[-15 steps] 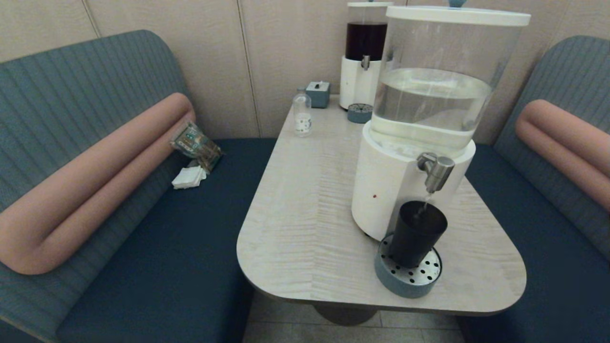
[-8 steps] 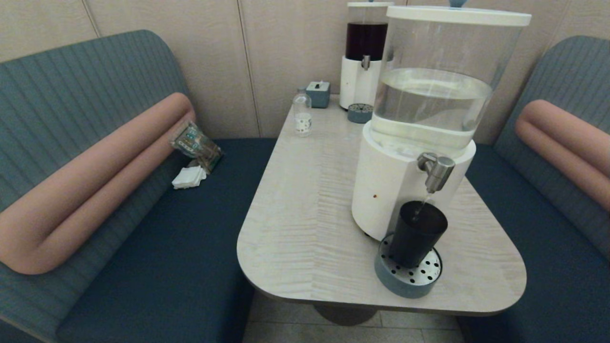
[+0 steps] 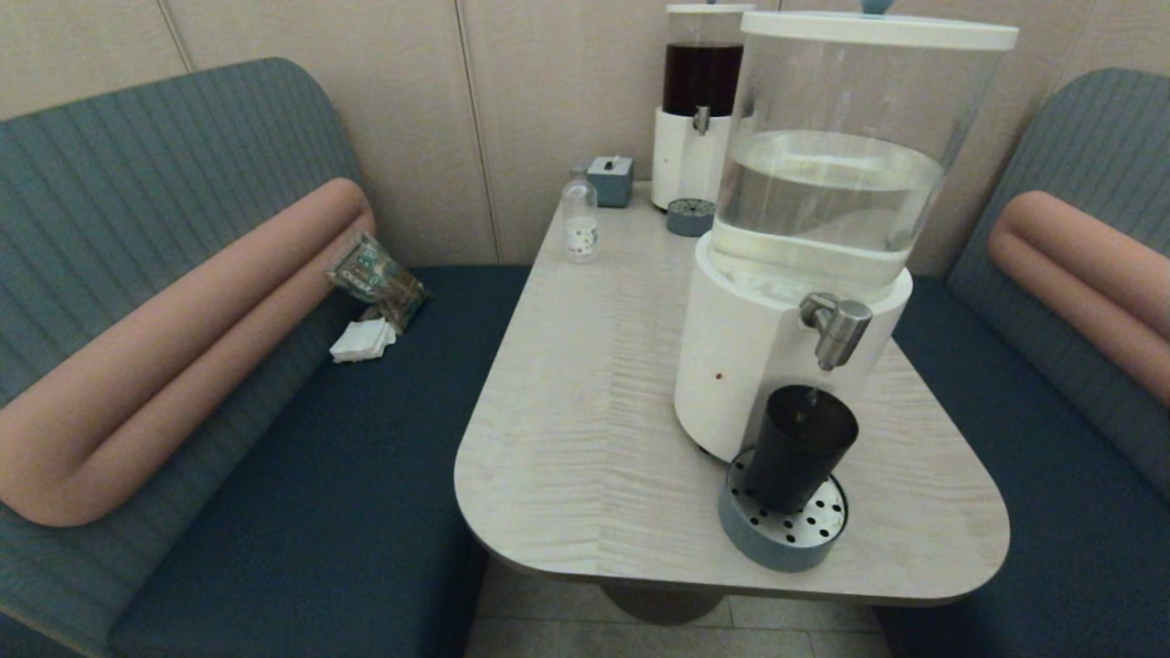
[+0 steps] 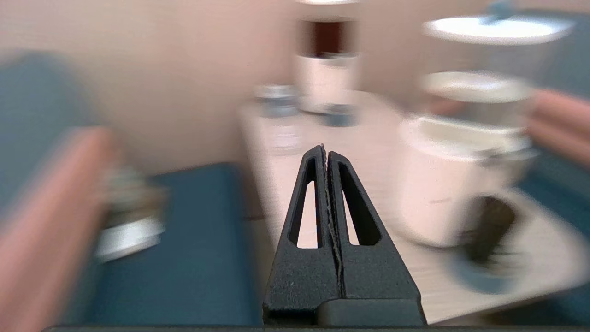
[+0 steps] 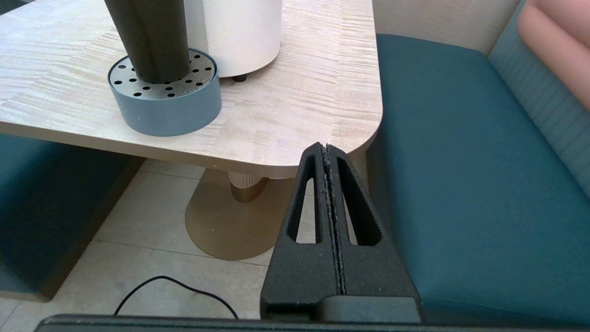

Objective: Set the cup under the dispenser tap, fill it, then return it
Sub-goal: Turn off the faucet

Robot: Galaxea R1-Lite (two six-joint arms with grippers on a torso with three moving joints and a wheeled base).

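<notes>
The dark cup (image 3: pixel 797 446) stands upright on the round grey-blue drip tray (image 3: pixel 781 530), right under the brushed-steel dispenser tap (image 3: pixel 836 327) of the big white-based dispenser (image 3: pixel 777 347). A thin stream of water runs from the spout into the cup. The cup's lower part (image 5: pixel 147 39) also shows on the tray (image 5: pixel 166 99) in the right wrist view. My right gripper (image 5: pixel 326 146) is shut and empty, below and beyond the table's near right corner. My left gripper (image 4: pixel 323 150) is shut and empty, off the table's left side, facing the dispenser. Neither gripper appears in the head view.
A narrower dispenser with dark liquid (image 3: pixel 699 100), a small clear bottle (image 3: pixel 579 221) and a little grey-blue box (image 3: pixel 611 179) stand at the far end of the table (image 3: pixel 585 411). Blue benches flank the table; a packet and napkins (image 3: pixel 375 302) lie on the left bench.
The thin stream from the tap into the cup still runs. The cup and dispenser have not moved.
</notes>
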